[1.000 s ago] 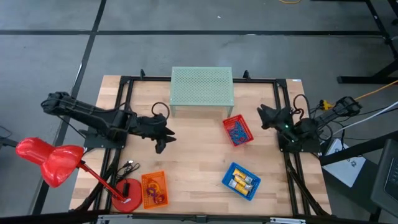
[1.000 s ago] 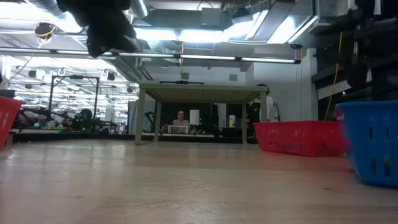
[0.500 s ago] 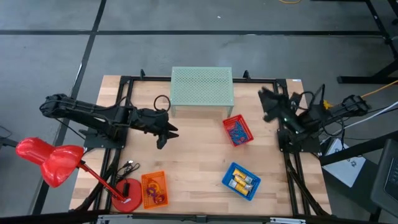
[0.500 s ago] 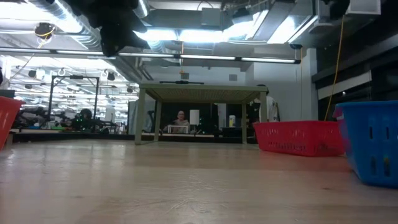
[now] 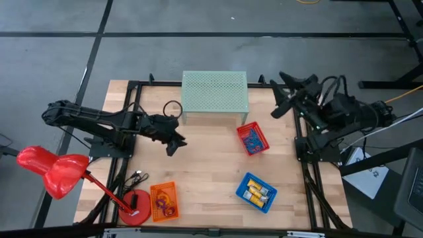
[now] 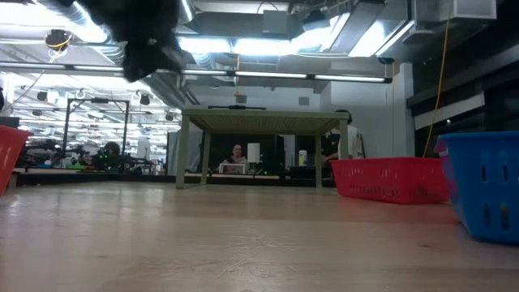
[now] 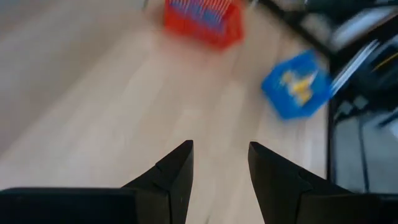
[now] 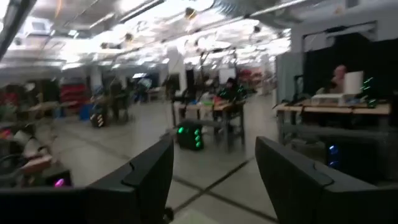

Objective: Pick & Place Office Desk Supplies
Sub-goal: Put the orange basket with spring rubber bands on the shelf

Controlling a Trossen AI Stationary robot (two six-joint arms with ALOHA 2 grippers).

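The office desk supplies lie in three small baskets. Blue clips fill the red basket [image 5: 252, 139], yellow-and-silver items the blue basket [image 5: 256, 192], and rings the orange basket [image 5: 164, 201]. My left gripper [image 5: 176, 141] hangs open over bare wood left of the table's middle. In the left wrist view, nothing lies between the fingers of this gripper [image 7: 221, 177], and the red basket [image 7: 203, 20] and blue basket [image 7: 295, 84] show beyond them. My right gripper [image 5: 280, 96] is raised high by the table's far right corner, open and empty. In the right wrist view this gripper [image 8: 214, 171] looks out into the room.
A pale green perforated stand [image 5: 214, 96] sits at the table's far middle. A big red desk lamp [image 5: 53, 170] leans over the near left corner, its base [image 5: 134, 206] beside the orange basket. Bare wood lies between the baskets. A person sits far off in the room [image 6: 236, 152].
My right gripper has risen high off the table toward the far right corner, rolling about its own line and tipping up until it looks into the room; it stays open. My left gripper has swung a little toward the far edge, still open.
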